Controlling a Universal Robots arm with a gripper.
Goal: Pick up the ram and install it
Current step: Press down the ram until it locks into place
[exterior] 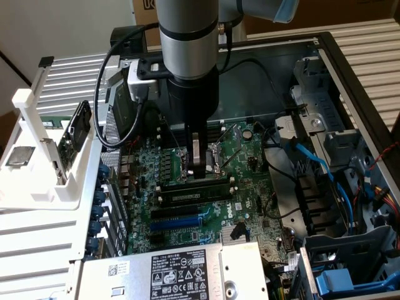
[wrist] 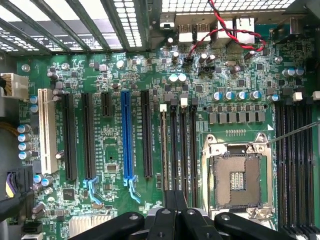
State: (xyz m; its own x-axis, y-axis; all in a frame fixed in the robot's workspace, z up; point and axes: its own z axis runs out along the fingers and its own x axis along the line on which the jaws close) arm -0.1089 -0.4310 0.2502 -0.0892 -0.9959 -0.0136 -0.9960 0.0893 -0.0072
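Nearest to us in the exterior view, we are looking at a silver metal power supply box with a black-and-white label [exterior: 169, 272], sitting at the edge of an open black computer case [exterior: 350, 69]. Beyond it, we are watching the grey robot arm [exterior: 187, 37] hanging straight down over the green motherboard [exterior: 250, 187]. Its black tool [exterior: 201, 164] is fully closed, fingers pinched together; whether they are gripping anything, we cannot tell.

Right under the tool, we are seeing the long thin dark-green ram stick [exterior: 194, 182] lying along one of the slots just beside the square silver processor socket [exterior: 215, 159], apparently already resting in its slot. In the wrist view, the tool [wrist: 173, 212] is sitting over the row of long black memory slots [wrist: 180, 145], next to the open socket [wrist: 237, 180].

We are judging the risks now. If the stick is sitting unevenly, a press on it could leave one end unlatched. If the tool is drifting sideways, it could be scraping the exposed socket contacts or the small capacitors [wrist: 235, 95] nearby. Too much force could be flexing the board.
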